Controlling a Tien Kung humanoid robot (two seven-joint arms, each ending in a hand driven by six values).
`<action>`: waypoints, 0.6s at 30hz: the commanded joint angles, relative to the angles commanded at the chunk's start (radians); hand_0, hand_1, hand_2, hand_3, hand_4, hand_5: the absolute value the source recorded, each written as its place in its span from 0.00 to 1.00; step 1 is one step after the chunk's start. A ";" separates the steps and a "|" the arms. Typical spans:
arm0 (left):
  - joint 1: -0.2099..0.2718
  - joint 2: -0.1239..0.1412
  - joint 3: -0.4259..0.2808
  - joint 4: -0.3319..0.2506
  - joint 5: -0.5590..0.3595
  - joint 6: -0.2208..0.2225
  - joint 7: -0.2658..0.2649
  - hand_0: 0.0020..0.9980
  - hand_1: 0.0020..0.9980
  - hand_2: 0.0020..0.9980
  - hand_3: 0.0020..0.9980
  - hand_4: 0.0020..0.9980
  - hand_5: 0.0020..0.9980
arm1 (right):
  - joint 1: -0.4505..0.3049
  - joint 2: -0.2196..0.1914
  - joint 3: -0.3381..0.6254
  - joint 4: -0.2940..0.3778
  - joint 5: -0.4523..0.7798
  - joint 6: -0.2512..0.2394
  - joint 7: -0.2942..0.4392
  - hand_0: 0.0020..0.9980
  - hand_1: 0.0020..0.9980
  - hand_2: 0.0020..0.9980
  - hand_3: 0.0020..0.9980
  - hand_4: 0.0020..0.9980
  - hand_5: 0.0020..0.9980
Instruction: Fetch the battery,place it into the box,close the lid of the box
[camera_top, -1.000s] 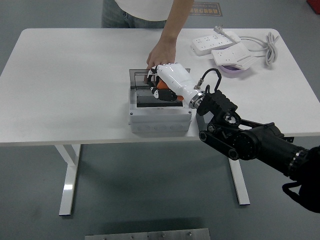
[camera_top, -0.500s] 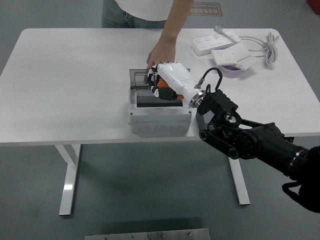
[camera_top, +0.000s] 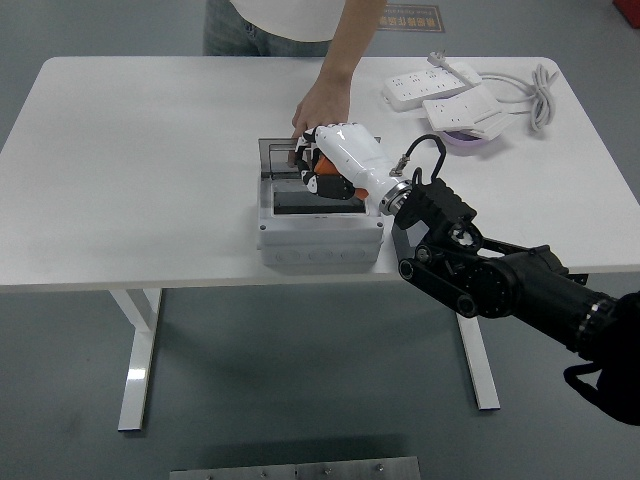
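A grey plastic box (camera_top: 318, 243) stands near the table's front edge, its clear lid (camera_top: 272, 157) swung open toward the far side. My right hand (camera_top: 335, 165), white with a black arm behind it, hovers over the box opening. Its fingers are curled around an orange and black battery (camera_top: 328, 187), held just above the box's dark inside. A person's hand (camera_top: 318, 108) reaches from the far side and rests its fingertips on the lid's far edge. My left hand does not show.
Two white power strips (camera_top: 440, 87) with a coiled cable (camera_top: 541, 90) lie at the back right, over a purple dish (camera_top: 462, 141). The person stands at the far edge of the white table (camera_top: 140, 170).
My right hand with the battery has stayed almost in place over the box. The person's hand stays on the lid.
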 joint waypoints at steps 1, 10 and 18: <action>0.000 0.000 -0.001 0.000 0.001 0.000 0.000 0.66 0.74 0.72 0.63 0.71 0.29 | -0.001 0.001 -0.002 0.000 0.001 -0.001 0.001 0.20 0.31 0.35 0.40 0.47 0.27; 0.000 0.000 -0.002 0.000 0.004 0.000 0.001 0.66 0.74 0.71 0.63 0.71 0.30 | -0.008 0.008 -0.008 -0.005 0.008 -0.005 0.002 0.20 0.30 0.34 0.41 0.55 0.25; 0.001 -0.001 -0.001 0.000 0.005 -0.001 0.001 0.66 0.74 0.71 0.63 0.71 0.29 | -0.008 0.009 -0.006 -0.007 0.009 -0.010 -0.001 0.20 0.31 0.34 0.41 0.59 0.24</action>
